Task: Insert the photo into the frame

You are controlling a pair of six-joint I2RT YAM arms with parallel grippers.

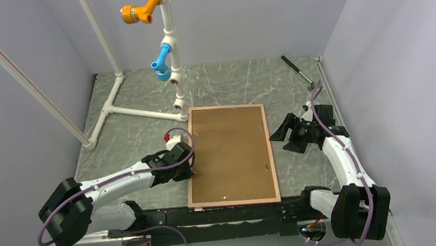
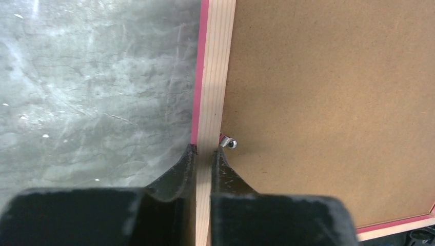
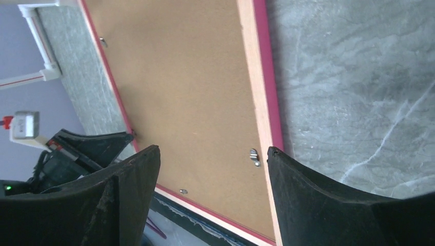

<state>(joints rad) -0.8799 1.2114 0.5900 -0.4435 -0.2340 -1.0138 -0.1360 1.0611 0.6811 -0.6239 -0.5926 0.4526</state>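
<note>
The frame (image 1: 226, 107) lies face down in the middle of the table, its pale wood back up and a pink-red edge showing. A brown backing panel (image 1: 230, 154) fills it. The photo is hidden. My left gripper (image 1: 191, 173) is shut on the frame's left rail (image 2: 215, 77), one finger outside it and one on the panel side, just short of a small metal clip (image 2: 229, 143). My right gripper (image 1: 283, 141) hovers open just off the frame's right rail (image 3: 255, 77), holding nothing. Another clip (image 3: 254, 156) sits near its right fingertip.
A white pipe stand (image 1: 169, 50) with orange and blue fittings rises at the back left, its foot touching the frame's far left corner. A thin black tool (image 1: 297, 70) lies at the back right. A small white box (image 1: 172, 140) sits by the left wrist. Walls enclose three sides.
</note>
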